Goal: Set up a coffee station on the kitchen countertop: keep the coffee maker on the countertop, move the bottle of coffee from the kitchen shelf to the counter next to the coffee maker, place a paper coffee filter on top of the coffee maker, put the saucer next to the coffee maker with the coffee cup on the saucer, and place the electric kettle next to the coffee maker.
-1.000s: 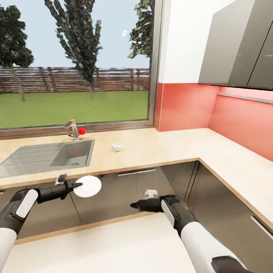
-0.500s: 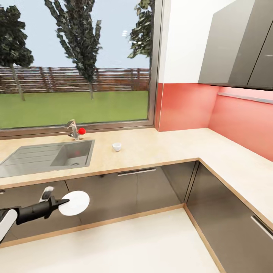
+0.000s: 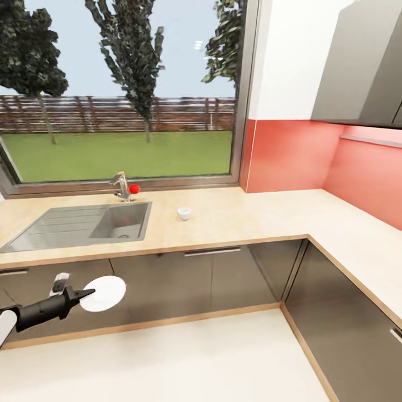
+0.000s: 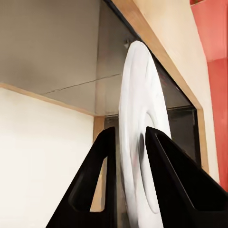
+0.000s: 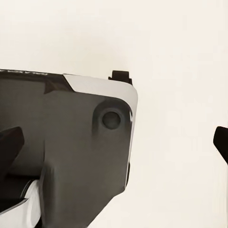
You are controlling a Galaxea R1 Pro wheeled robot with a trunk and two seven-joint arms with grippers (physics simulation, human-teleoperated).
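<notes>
Left gripper pinching flat round white saucer

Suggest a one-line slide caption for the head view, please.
Left claw carries the saucer before grey cabinets; the coffee cup waits on the kitchen countertop beside the sink.

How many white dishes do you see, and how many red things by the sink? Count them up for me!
White saucer, held in the left gripper: 1
White coffee cup on the kitchen countertop: 1
Red ball beside the faucet: 1
Total: 3
</notes>
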